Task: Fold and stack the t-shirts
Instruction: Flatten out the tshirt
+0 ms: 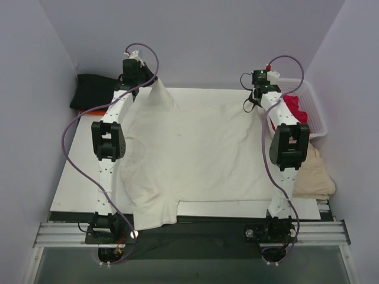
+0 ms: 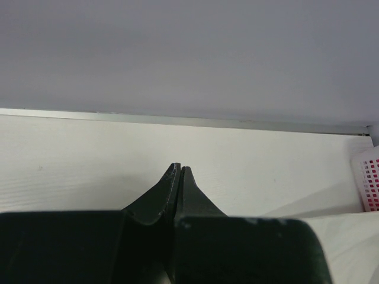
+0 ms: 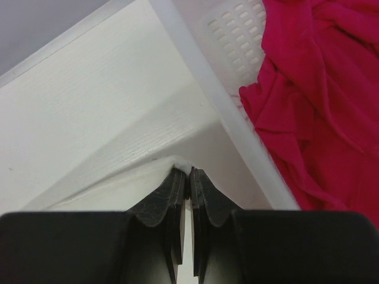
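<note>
White worktop (image 1: 77,189) carries the whole scene, with both arms reaching from its near edge toward the far wall.

The large cream-white t-shirt (image 1: 201,148) lies spread over most of the worktop. One end hangs over the near edge by the left arm's base. Its far left corner is drawn up into a peak, and its far right corner lies close beside the basket.

The white lattice basket (image 1: 318,111) stands at the far right corner of the worktop.

A beige cloth pile (image 1: 314,177) rests at the right edge, just beside the right arm.

The black t-shirt (image 1: 90,92) lies folded at the far left corner, apart from the cream-white one.

The crimson t-shirt (image 3: 320,89) lies crumpled inside the basket.

The left gripper (image 2: 179,169) has its fingers pressed together. The wrist view shows no cloth between the tips, yet the top view shows the cream-white peak rising to it.

The right gripper (image 3: 189,173) is closed to a thin slit, pinching the cream-white edge at its tips, just beside the basket's rim.
</note>
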